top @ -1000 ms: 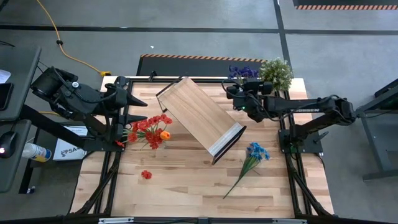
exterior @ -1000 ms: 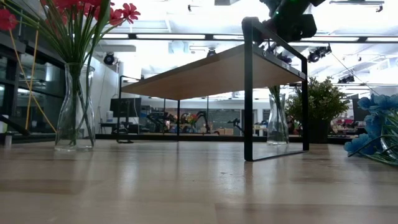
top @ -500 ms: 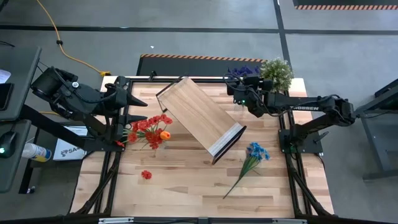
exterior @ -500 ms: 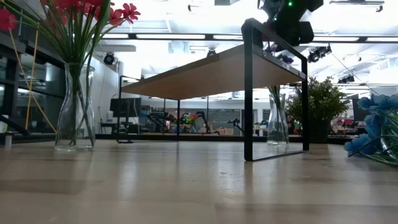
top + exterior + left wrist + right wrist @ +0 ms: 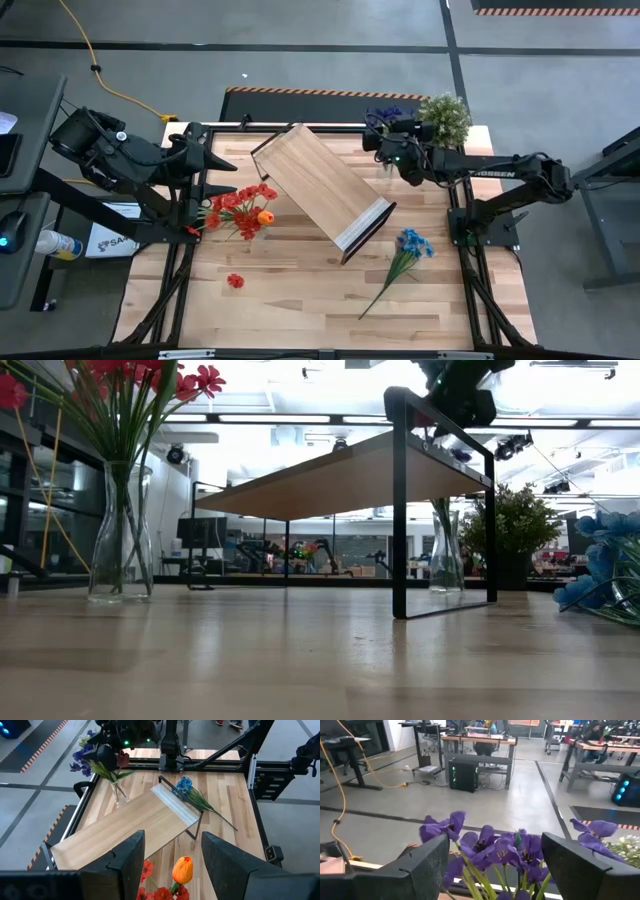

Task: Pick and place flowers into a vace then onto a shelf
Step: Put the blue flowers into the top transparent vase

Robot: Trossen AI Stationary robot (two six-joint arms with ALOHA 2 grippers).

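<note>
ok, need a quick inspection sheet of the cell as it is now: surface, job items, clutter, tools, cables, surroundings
Surface: wood table, bare at the front.
Job's things: shelf stands angled mid-table; red and orange flowers in a vase at left; purple flowers in a vase at the back; blue flowers lie loose at right; one red bloom lies loose.
Clutter: potted plant at the back corner.
Grippers: left tool open above the red flowers; right tool open over the purple flowers.
Cables: yellow cable on the floor.
Surroundings: desks beyond.

wooden table (image 5: pixel 300 300), shelf (image 5: pixel 320 185), loose blue flowers (image 5: pixel 405 252), red bloom (image 5: pixel 235 281)
</note>
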